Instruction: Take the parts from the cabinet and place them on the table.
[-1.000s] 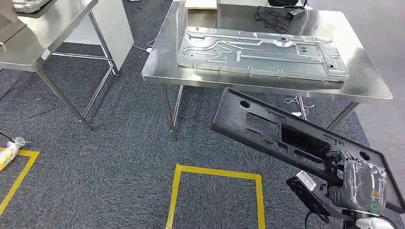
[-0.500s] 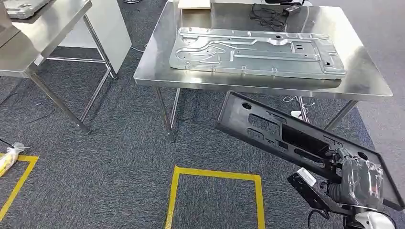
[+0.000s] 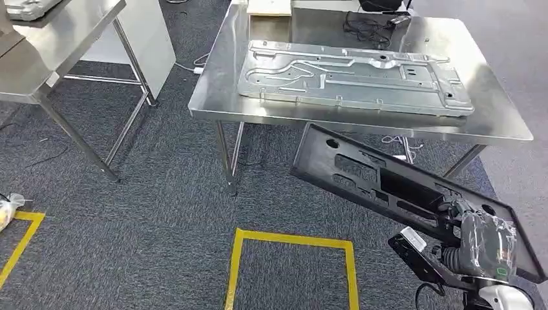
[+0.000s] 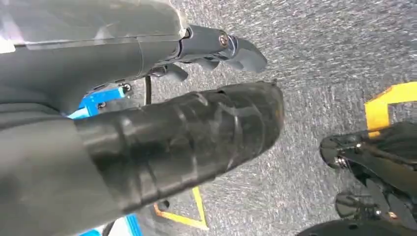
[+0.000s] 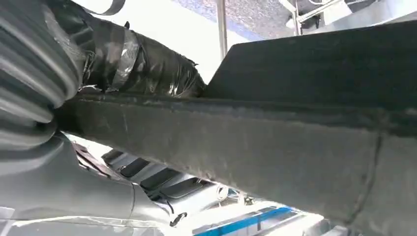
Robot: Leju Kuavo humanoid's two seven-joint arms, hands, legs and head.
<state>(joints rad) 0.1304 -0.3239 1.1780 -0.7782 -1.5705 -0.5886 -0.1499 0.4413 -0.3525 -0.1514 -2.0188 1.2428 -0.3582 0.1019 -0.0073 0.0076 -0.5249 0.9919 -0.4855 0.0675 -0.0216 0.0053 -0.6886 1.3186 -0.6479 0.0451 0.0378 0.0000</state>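
Head view: right hand [image 3: 481,242] grips black panel [image 3: 381,184] (long axis slanting toward table [image 3: 497,119]); left fingers [image 4: 246,54] hold nothing.

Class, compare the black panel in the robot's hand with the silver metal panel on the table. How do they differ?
The black panel is dark and matte; the silver metal panel is shiny. The black panel is tilted in the air, gripped by the right hand; the silver metal panel lies flat on the steel table. Both are long and flat with cut-outs.
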